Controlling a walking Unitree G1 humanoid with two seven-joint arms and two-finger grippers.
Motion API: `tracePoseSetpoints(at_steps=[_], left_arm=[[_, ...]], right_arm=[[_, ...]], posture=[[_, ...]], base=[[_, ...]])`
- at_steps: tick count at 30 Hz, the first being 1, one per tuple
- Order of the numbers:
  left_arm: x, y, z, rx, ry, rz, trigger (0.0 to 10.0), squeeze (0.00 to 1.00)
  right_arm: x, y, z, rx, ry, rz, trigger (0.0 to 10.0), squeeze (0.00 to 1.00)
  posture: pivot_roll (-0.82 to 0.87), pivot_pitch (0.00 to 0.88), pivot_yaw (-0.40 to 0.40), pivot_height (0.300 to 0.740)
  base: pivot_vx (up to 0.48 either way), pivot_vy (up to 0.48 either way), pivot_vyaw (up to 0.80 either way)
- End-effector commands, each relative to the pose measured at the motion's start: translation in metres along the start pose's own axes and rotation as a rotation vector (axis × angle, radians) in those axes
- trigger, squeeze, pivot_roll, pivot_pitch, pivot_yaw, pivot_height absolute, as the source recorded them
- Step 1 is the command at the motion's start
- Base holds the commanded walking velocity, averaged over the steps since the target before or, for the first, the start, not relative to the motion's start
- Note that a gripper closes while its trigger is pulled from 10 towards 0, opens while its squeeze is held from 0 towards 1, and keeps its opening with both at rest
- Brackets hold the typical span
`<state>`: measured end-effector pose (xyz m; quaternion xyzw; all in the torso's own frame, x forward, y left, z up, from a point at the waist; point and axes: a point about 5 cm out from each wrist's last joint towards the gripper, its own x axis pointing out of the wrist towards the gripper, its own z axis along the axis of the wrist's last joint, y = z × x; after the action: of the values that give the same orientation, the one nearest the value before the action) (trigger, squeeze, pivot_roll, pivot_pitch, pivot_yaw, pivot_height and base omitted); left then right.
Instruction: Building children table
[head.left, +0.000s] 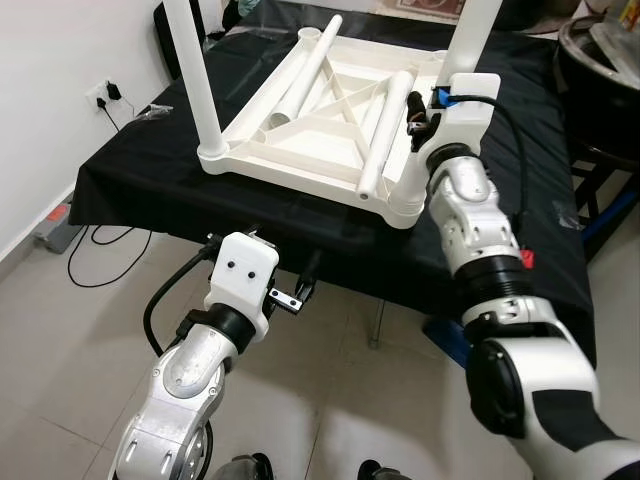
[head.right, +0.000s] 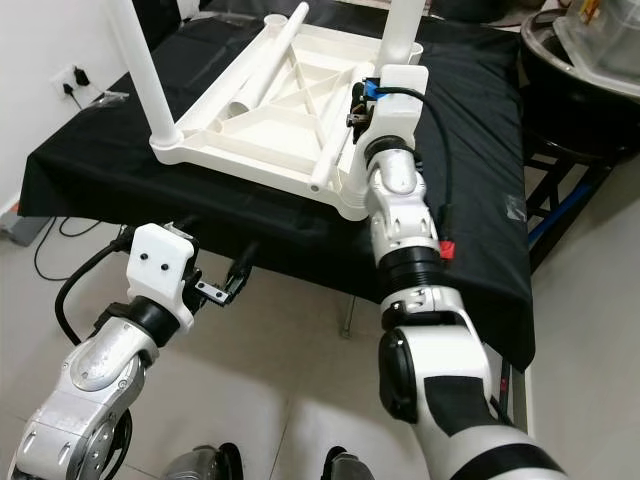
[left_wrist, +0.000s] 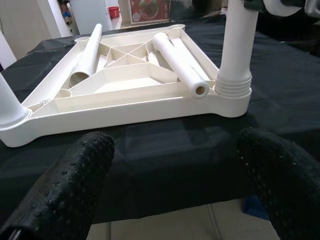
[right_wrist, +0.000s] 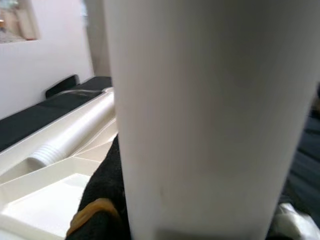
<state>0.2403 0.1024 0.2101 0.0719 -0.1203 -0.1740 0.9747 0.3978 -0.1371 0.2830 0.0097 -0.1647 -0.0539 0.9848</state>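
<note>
Left eye view: upturned table top (head.left: 330, 110) lies on black cloth (head.left: 130, 180), sockets upward to take legs. Right gripper (head.left: 418, 112) closes round upright leg (head.left: 470, 35) at its near corner. Left wrist view: left gripper (left_wrist: 175, 195), below the top's near edge, gapes wide, empty.

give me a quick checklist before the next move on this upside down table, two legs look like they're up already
1. Right gripper on the near right leg: ok, it sits against the leg low down; whether the fingers are closed on it cannot tell.
2. That leg seated in its corner socket: cannot tell, ribbed threads show above the socket.
3. Near left leg upright in its corner: ok.
4. Two loose legs lying on the tabletop underside, ready to pick: ok.
5. Left gripper free: ok, open and empty, in front of the black cloth.
6. Tabletop resting fully on the cloth: ok.
</note>
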Motion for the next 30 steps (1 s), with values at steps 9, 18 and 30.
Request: tracePoseSetpoints(at_steps=[9, 18, 30], left_arm=[[0.0, -0.004, -0.004, -0.005, 0.012, -0.004, 10.0, 0.0], [-0.001, -0.005, -0.006, -0.01, 0.017, 0.001, 10.0, 0.0], [-0.001, -0.005, -0.007, -0.013, 0.019, 0.001, 10.0, 0.0]], right_arm=[[-0.023, 0.026, -0.008, 0.011, 0.046, -0.164, 0.0, 0.0], [-0.017, 0.045, 0.007, 0.09, 0.019, -0.018, 10.0, 0.38], [-0.024, 0.042, 0.015, 0.055, -0.018, 0.034, 10.0, 0.0]], posture=[[0.12, 0.191, -0.055, 0.74], [0.12, 0.181, -0.06, 0.74], [0.12, 0.184, -0.06, 0.74]], base=[[0.0, 0.0, 0.0], [0.0, 0.0, 0.0], [0.0, 0.0, 0.0]])
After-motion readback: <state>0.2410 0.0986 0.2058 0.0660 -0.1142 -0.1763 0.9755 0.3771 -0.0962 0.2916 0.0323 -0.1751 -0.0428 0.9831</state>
